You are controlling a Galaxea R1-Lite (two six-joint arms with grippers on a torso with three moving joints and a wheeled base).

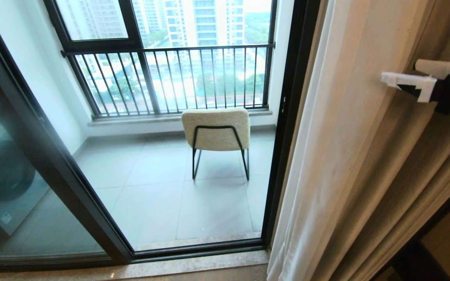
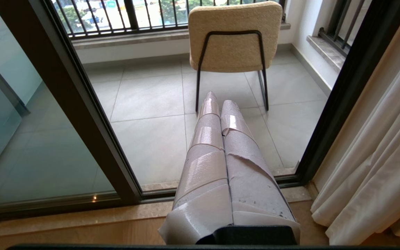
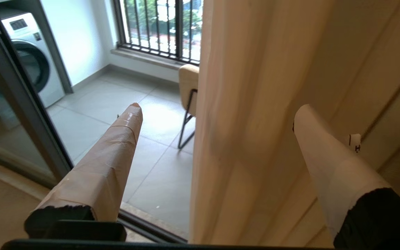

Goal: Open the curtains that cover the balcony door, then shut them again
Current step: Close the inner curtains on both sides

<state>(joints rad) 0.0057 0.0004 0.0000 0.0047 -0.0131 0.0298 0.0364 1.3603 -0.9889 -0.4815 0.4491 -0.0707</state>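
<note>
- A flat high up in a residential block
- Dark-framed sliding glass balcony door (image 1: pixel 53 164) onto a grey-tiled balcony
- Cream upholstered chair with black metal legs (image 1: pixel 216 130), white front-loading washing machine (image 3: pixel 30 52)
- Black-barred railing window (image 1: pixel 170 78) facing apartment towers (image 1: pixel 205 23)

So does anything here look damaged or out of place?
Only the tape wrapped on the left gripper: torn and peeling at the edges. The curtains hang bunched right of the balcony door; the chair stands upright.
</note>
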